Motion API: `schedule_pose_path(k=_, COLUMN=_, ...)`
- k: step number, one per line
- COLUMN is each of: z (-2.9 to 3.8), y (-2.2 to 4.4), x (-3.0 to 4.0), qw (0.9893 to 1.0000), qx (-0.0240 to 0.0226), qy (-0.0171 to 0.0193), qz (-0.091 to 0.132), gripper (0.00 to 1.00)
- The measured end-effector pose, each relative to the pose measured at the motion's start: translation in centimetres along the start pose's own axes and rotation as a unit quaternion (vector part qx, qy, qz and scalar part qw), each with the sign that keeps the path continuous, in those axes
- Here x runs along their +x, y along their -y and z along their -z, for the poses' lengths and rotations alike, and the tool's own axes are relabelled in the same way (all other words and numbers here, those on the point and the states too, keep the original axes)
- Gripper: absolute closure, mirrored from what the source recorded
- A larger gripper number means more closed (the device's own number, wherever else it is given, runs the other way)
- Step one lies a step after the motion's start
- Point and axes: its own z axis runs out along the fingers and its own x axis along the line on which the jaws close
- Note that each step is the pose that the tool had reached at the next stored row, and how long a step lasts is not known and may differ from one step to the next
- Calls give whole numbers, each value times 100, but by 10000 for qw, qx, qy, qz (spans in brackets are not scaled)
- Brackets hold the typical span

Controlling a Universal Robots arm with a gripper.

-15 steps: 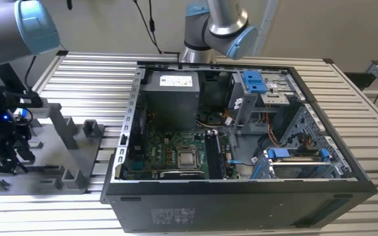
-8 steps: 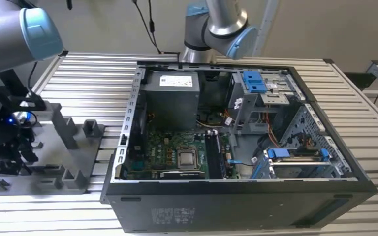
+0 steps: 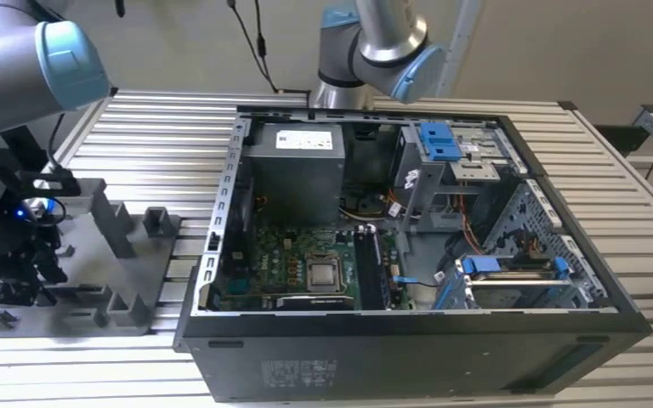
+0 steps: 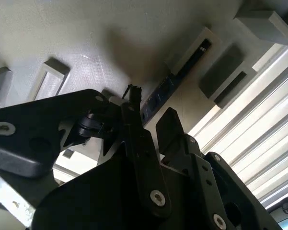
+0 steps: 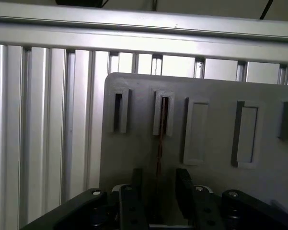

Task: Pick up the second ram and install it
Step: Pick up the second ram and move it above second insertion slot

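The second ram (image 5: 160,129) is a thin dark stick seen edge-on, standing in a narrow slot of the grey holder plate (image 5: 215,96). In the second wrist view the ram (image 4: 175,79) shows its row of black chips. My gripper (image 5: 159,181) is open and straddles the stick, one finger (image 5: 137,184) on each side with a gap to it. The same gripper (image 4: 151,115) appears low over the holder in the second wrist view. In the exterior view the gripper (image 3: 26,268) hangs over the grey holder (image 3: 88,293) at the exterior view's left.
An open computer case (image 3: 417,340) lies in the middle with its motherboard (image 3: 292,263) and black memory slots (image 3: 369,268) exposed. A second arm (image 3: 372,42) stands behind the case. Grey upright posts (image 3: 109,217) rise from the holder. The table (image 3: 156,127) is slatted aluminium.
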Motion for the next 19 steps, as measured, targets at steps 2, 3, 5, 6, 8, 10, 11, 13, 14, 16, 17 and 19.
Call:
schedule_pose_path(k=2, z=3, y=-2, x=5, qw=10000, qx=0, qy=17, qz=1, gripper=58)
schedule_pose_path(k=3, z=5, y=-2, x=9, qw=10000, qx=1, qy=27, qz=3, gripper=58)
schedule_pose_path(k=5, z=10, y=-3, x=11, qw=10000, qx=3, qy=37, qz=8, gripper=58)
schedule_pose_path(k=6, z=11, y=-4, x=12, qw=10000, qx=3, qy=41, qz=9, gripper=58)
schedule_pose_path(k=8, z=21, y=-7, x=16, qw=10000, qx=4, qy=51, qz=11, gripper=58)
schedule_pose_path(k=10, z=26, y=-19, x=22, qw=10000, qx=4, qy=59, qz=11, gripper=58)
schedule_pose_path(k=11, z=26, y=-24, x=24, qw=10000, qx=4, qy=59, qz=11, gripper=58)
schedule_pose_path(k=13, z=26, y=-24, x=24, qw=10000, qx=4, qy=59, qz=11, gripper=58)
schedule_pose_path(k=14, z=26, y=-25, x=24, qw=10000, qx=4, qy=59, qz=11, gripper=58)
schedule_pose_path(k=16, z=26, y=-24, x=24, qw=10000, qx=4, qy=59, qz=12, gripper=58)
schedule_pose_path(k=17, z=26, y=-25, x=24, qw=10000, qx=4, qy=59, qz=12, gripper=58)
schedule_pose_path(k=19, z=27, y=-25, x=24, qw=10000, qx=4, qy=59, qz=12, gripper=60)
